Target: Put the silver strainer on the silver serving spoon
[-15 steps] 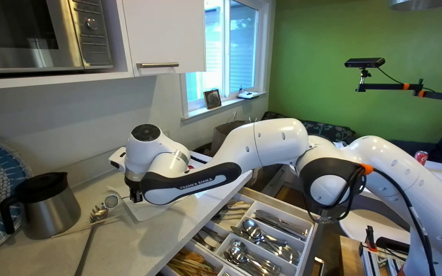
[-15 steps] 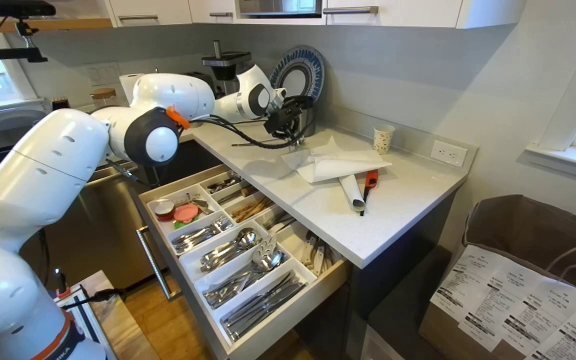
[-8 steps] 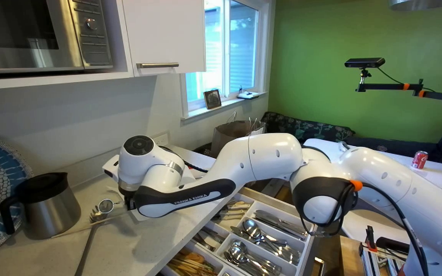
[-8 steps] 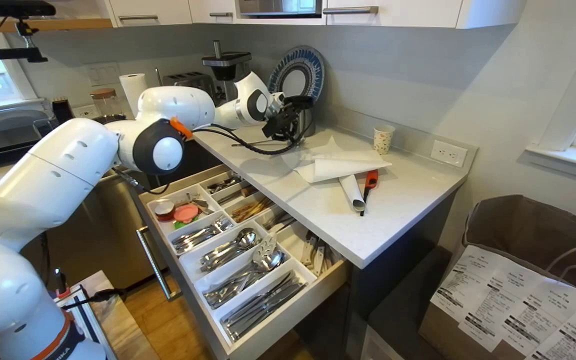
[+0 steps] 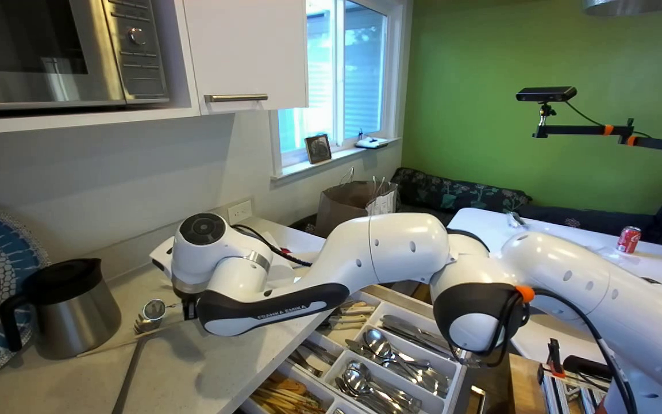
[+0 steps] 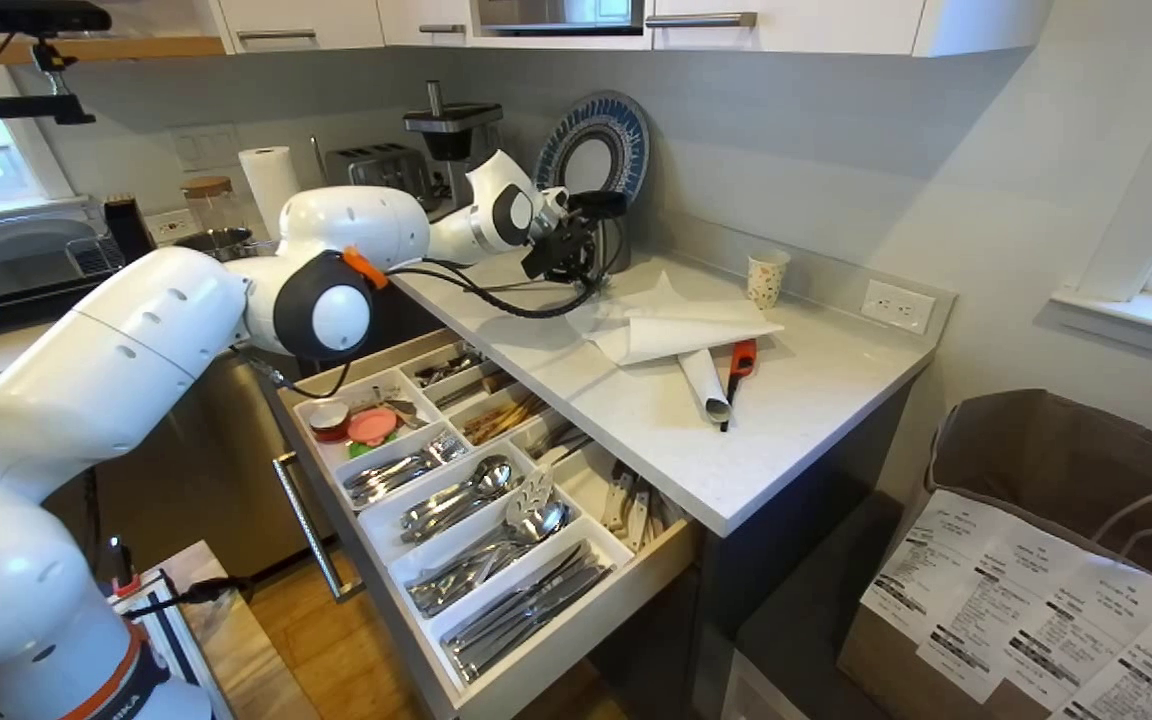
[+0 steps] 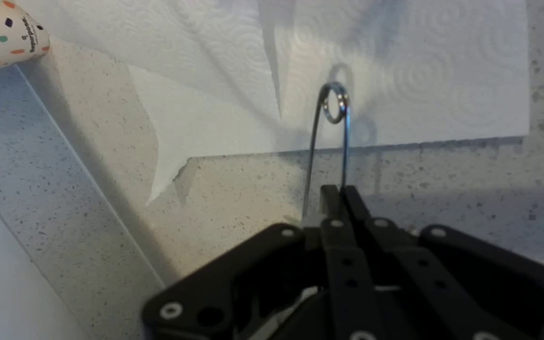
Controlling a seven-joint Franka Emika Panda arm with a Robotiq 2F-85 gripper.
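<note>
In an exterior view I am seeing the round head of the silver strainer [image 5: 154, 309] overlapping, along my line of sight, the clawed head of the silver serving spoon [image 5: 146, 326], and I cannot tell whether the two are touching. The spoon is lying on the counter [image 5: 176, 379] between the back and front edges, near the steel jug [image 5: 87, 313], its dark handle running toward the front edge. In an exterior view the black wrist hardware [image 6: 566, 248] and drooping cables [image 6: 544, 316] are hiding that spot, yet the outer end of the counter is lying in plain sight: a spotted cup [image 6: 766, 278] is standing beside the back edge, white paper towels [image 6: 686, 335] are sprawling across the middle, and a paper roll [image 6: 704, 385] and a red-handled tool [image 6: 742, 358] are pointing toward the outer corner, with the open drawer [image 6: 586, 625] jutting out below the front edge. The wrist view alone is giving me the coiled end of the strainer's wire handle [image 7: 346, 137], poised over a towel near its straight edge. The pincer [image 7: 341, 194] is gripping that handle, its tips almost meeting: one wire leg is running into the thin seam between them, while the other is passing just outside.
</note>
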